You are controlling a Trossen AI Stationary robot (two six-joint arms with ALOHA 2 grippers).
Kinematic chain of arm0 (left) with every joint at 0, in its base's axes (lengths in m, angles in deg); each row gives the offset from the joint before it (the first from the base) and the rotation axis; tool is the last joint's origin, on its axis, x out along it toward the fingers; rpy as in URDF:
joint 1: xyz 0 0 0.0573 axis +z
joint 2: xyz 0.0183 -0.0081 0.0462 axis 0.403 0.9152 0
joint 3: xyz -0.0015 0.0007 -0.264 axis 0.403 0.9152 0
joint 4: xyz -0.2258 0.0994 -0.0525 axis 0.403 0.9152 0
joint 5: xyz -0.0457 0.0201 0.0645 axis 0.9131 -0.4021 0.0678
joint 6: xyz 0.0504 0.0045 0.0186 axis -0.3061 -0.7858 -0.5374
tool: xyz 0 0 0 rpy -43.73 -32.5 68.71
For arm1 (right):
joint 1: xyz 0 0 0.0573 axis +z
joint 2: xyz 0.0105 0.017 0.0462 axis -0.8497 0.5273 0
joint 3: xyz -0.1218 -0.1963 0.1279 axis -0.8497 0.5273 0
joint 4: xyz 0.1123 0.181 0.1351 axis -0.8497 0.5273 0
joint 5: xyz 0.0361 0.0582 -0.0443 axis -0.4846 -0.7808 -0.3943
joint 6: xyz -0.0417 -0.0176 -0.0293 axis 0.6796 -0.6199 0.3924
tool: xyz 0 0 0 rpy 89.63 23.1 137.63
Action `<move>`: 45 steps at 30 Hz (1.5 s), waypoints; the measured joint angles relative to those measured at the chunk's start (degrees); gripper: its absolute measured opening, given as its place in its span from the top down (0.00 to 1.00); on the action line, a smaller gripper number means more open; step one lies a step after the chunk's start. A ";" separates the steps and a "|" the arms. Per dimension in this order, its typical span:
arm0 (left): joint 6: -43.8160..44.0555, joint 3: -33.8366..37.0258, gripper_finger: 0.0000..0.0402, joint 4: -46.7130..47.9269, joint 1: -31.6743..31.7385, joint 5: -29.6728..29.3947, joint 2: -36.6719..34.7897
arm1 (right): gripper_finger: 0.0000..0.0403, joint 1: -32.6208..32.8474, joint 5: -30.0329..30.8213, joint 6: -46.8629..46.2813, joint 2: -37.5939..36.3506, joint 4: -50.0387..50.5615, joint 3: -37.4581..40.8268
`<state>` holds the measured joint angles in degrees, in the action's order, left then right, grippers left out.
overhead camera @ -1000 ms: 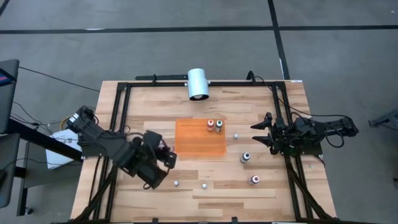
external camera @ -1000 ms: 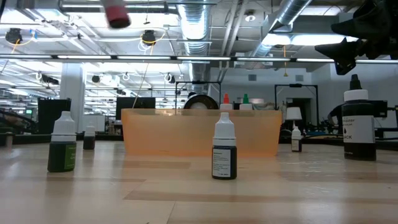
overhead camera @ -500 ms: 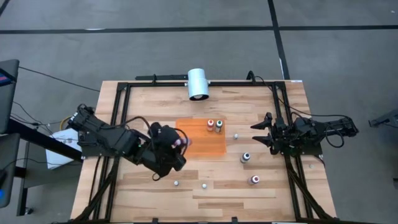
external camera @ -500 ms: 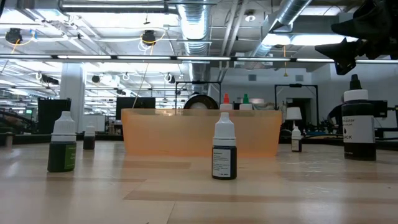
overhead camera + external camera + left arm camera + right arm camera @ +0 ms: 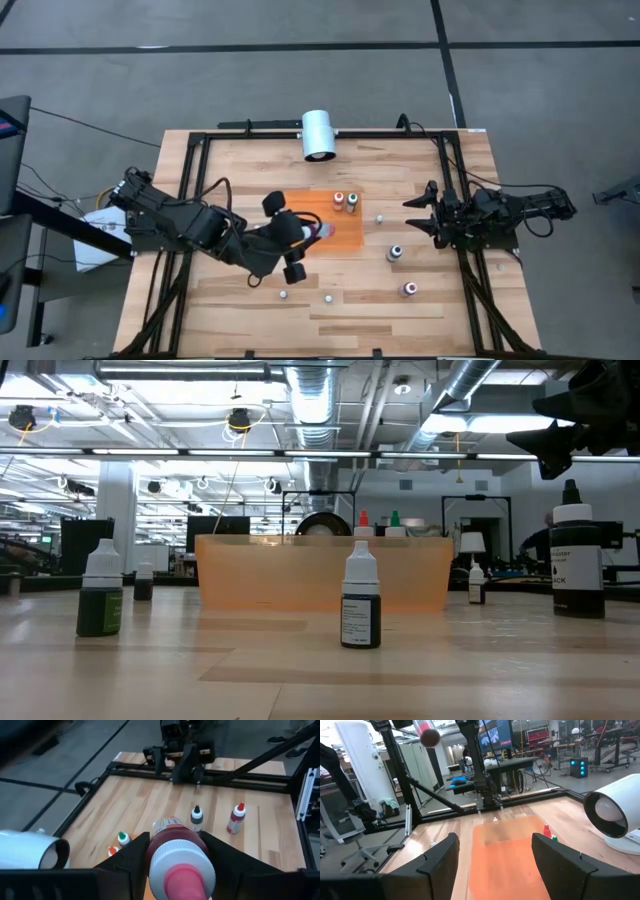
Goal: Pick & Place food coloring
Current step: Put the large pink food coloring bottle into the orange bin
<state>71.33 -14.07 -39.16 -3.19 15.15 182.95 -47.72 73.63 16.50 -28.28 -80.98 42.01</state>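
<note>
My left gripper (image 5: 312, 232) hangs over the near-left part of the orange tray (image 5: 345, 238), shut on a red food coloring bottle (image 5: 176, 851) with a pale cap. Two small bottles (image 5: 344, 202) stand upright in the tray's far right corner. More bottles stand upright on the wood: a dark one (image 5: 395, 253), a red one (image 5: 408, 289), a tiny one (image 5: 379, 218) and two near the near edge (image 5: 283, 295). The low view shows a green bottle (image 5: 100, 600) and a dark one (image 5: 360, 610) in front of the tray (image 5: 250, 575). My right gripper (image 5: 415, 215) waits open at the table's right side. My left gripper pinches the bottle's red body (image 5: 172, 834) between its two fingers (image 5: 134, 856), coming from the table's left. The pale cap (image 5: 181, 870) faces the wrist camera. The bottle is lifted clear, above the tray.
A large white cylinder (image 5: 319, 134) lies at the far edge. A black metal frame (image 5: 195, 190) runs along the table's sides. A bigger black-capped bottle (image 5: 575, 565) stands at the right in the low view. Bare wood lies between the tray and the near edge.
My left gripper has carried the red bottle from the near-left of the table toward the right and far side, ending over the tray. It rose out of the low view's top edge and turned on the way.
</note>
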 joint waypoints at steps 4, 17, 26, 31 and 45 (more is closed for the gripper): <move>-0.27 0.00 0.63 -0.09 0.21 0.06 0.00 | 0.41 0.00 0.00 0.00 0.00 0.00 0.00; 22.20 -0.09 0.63 2.91 9.66 3.21 1.82 | 0.41 0.00 0.02 0.02 0.00 0.00 0.00; 32.86 -0.04 0.62 10.71 19.37 8.55 8.56 | 0.41 0.00 0.02 -0.44 -0.01 0.32 0.02; 34.63 -0.04 0.62 12.35 23.33 12.60 12.91 | 0.41 0.00 0.02 -0.46 -0.02 0.35 0.02; 33.45 -0.02 0.62 12.48 29.30 16.48 25.02 | 0.41 0.02 0.02 -0.48 -0.02 1.06 0.02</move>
<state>104.77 -14.09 -26.68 26.10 31.63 207.98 -47.70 73.65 16.02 -28.30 -79.92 42.03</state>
